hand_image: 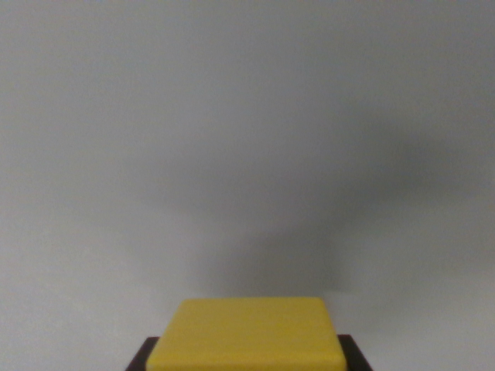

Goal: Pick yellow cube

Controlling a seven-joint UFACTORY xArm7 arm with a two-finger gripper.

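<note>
The yellow cube (246,334) fills the bottom middle of the wrist view, with its flat top face and rounded corners showing. Dark fingertips (141,357) of my gripper (247,357) press against its left and right sides, with only slivers of them visible at the lower edge. The gripper is shut on the cube. The cube's lower part and the rest of the fingers are cut off by the frame.
A plain pale grey surface (247,116) fills everything else. A broad soft shadow (309,209) lies on it above the cube, darker toward the wrist view's right.
</note>
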